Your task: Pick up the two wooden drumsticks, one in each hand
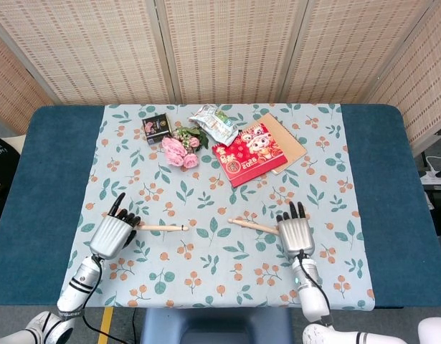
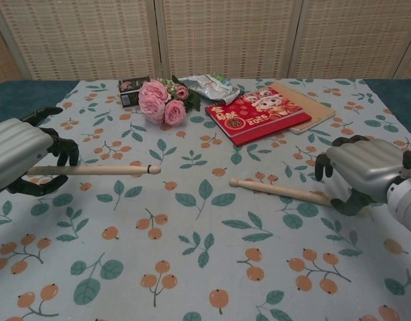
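Observation:
Two wooden drumsticks lie on the floral tablecloth near its front edge. My left hand (image 1: 114, 231) (image 2: 21, 160) has its fingers curled over the butt of the left drumstick (image 1: 163, 227) (image 2: 91, 170), with the thumb underneath. That stick points right, its tip toward the table's middle. My right hand (image 1: 297, 231) (image 2: 365, 175) is still open beside the butt of the right drumstick (image 1: 252, 225) (image 2: 279, 190). This stick's tip points left and slightly away from me. Both sticks stay low, at or just above the cloth.
At the back of the cloth sit a bunch of pink roses (image 1: 179, 150) (image 2: 158, 100), a small dark box (image 1: 156, 128), a crumpled snack bag (image 1: 214, 123), and a red booklet (image 1: 247, 153) (image 2: 257, 115) on a brown board (image 1: 288, 147).

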